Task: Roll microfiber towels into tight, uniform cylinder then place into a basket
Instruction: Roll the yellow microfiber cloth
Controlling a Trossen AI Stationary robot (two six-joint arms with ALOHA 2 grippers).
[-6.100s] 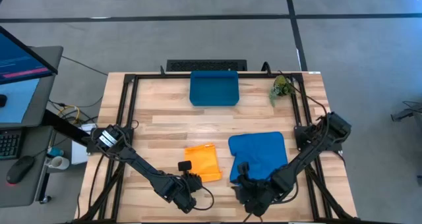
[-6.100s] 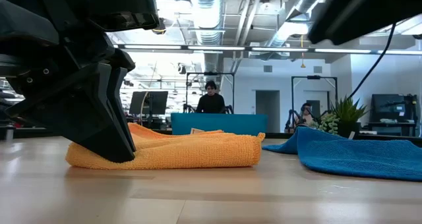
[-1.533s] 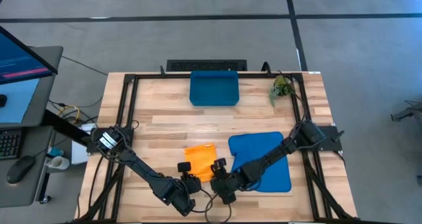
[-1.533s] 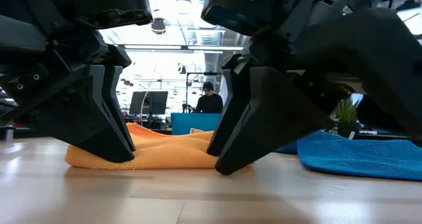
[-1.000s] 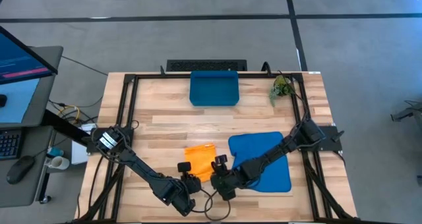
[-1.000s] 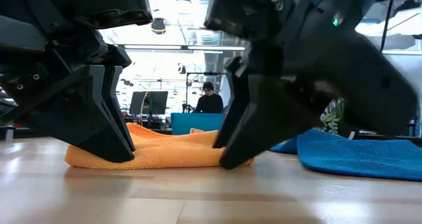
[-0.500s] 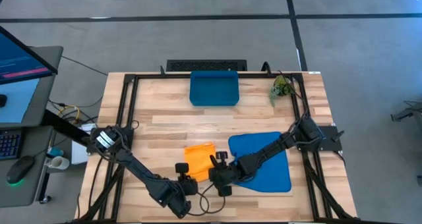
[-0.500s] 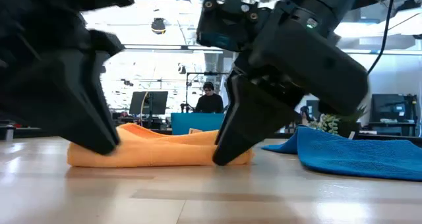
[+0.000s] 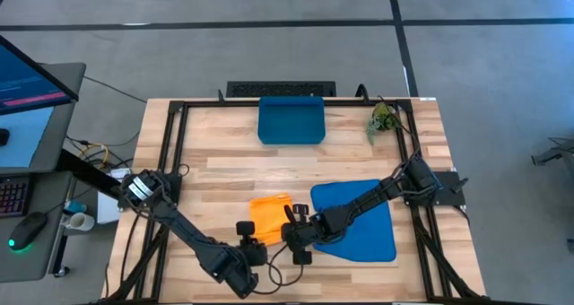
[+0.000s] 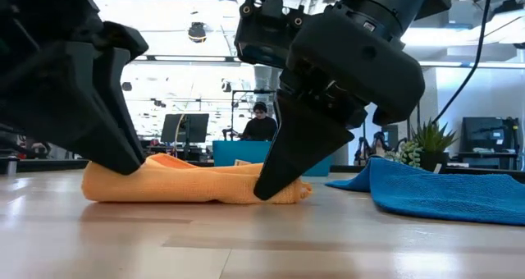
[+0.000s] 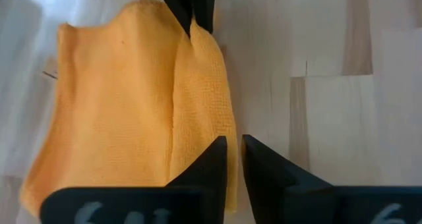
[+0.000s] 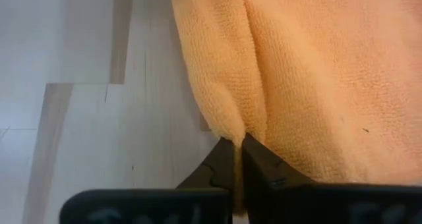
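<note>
1. Looking straight down, the orange towel (image 9: 272,217) lies on the table (image 9: 233,170) just beside the blue towel (image 9: 359,217), and the basket (image 9: 291,120) sits well apart from both at the far edge, with no towel in it. The left gripper (image 9: 247,234) and the right gripper (image 9: 295,230) meet at the orange towel's near edge, one at each corner. My judgement: the first roll is only starting, and the next move calls for both arms turning that edge over evenly toward the basket.

2. From table height, the orange towel (image 10: 193,184) is bunched low, its two ends pressed under dark fingers. The arms leave the towel's middle in view, and which gripper is which cannot be told from here alone. The blue towel (image 10: 435,190) lies flat beside it.

3. The left wrist camera shows its fingers (image 11: 212,159) nearly together, the orange towel's (image 11: 125,99) edge against one finger; whether cloth is pinched I cannot tell.

4. The right wrist camera shows that arm's fingers (image 12: 258,157) closed on a fold of the orange towel (image 12: 297,72). The rest of the towel is cut off.
</note>
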